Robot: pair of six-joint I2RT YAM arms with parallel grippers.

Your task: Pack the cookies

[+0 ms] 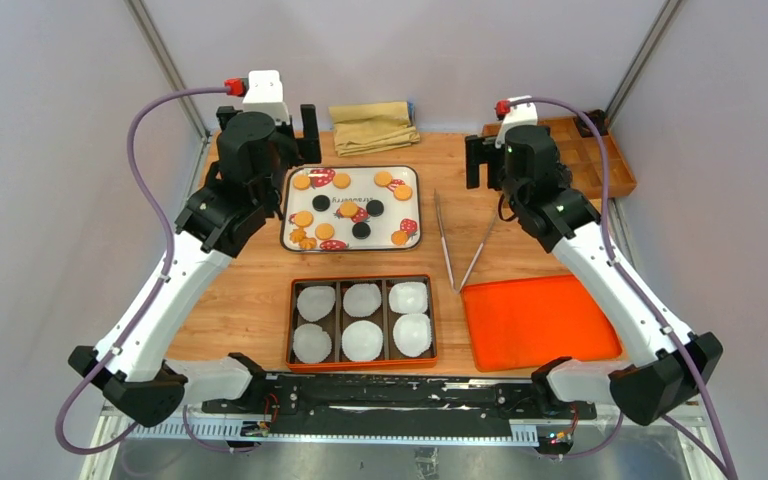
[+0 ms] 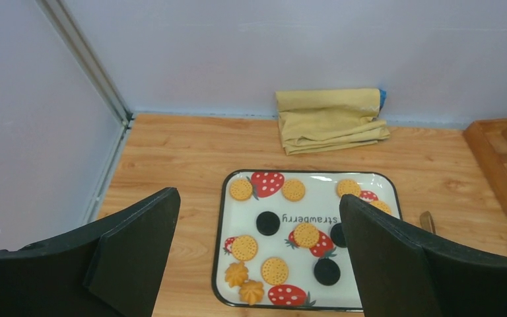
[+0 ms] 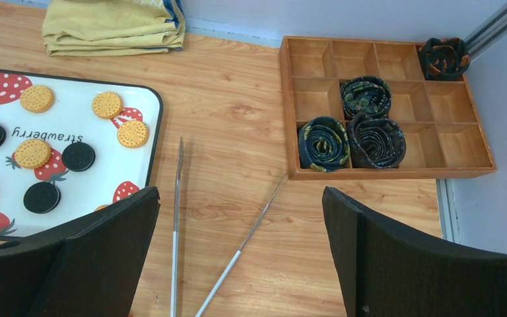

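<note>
Several cookies lie on a white strawberry-print tray (image 1: 365, 180) at the back middle of the table. Some are golden (image 1: 302, 183) and some are black (image 1: 321, 203). In the left wrist view a golden cookie (image 2: 305, 234) and a black cookie (image 2: 268, 223) lie on the tray (image 2: 317, 198). The right wrist view shows a golden one (image 3: 107, 104) and a black one (image 3: 78, 156). A six-compartment box (image 1: 362, 280) with white paper liners (image 1: 363, 299) stands in front. My left gripper (image 1: 268, 125) (image 2: 257, 198) hangs open and empty left of the tray. My right gripper (image 1: 534, 140) (image 3: 241, 195) hangs open and empty to its right.
Metal tongs (image 1: 460, 245) (image 3: 175, 218) lie between the tray and an orange lid (image 1: 540, 320). A folded yellow cloth (image 1: 373, 127) (image 2: 330, 119) lies at the back wall. A wooden divided organizer (image 1: 610, 160) (image 3: 383, 99) holding rolled dark fabric stands at the back right.
</note>
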